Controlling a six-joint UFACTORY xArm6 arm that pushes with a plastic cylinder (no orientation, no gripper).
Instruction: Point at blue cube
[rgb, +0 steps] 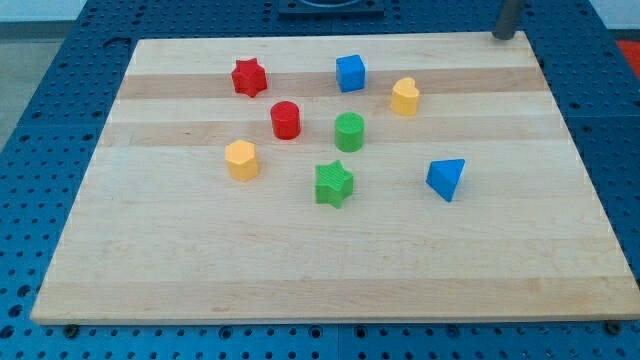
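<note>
My tip (505, 36) sits at the desk's (300, 260) top right corner; it is a plain rod, with no gripper to be spread or closed. The blue cube (351, 72) lies well to the tip's left and slightly lower in view. Coming in straight risks clipping the yellow heart (404, 96), just right of the cube. Overshooting would shove the cube instead of pointing at it.

Open board from my tip (503, 36) to blue cube (350, 72); yellow heart (404, 97) just below the line.
</note>
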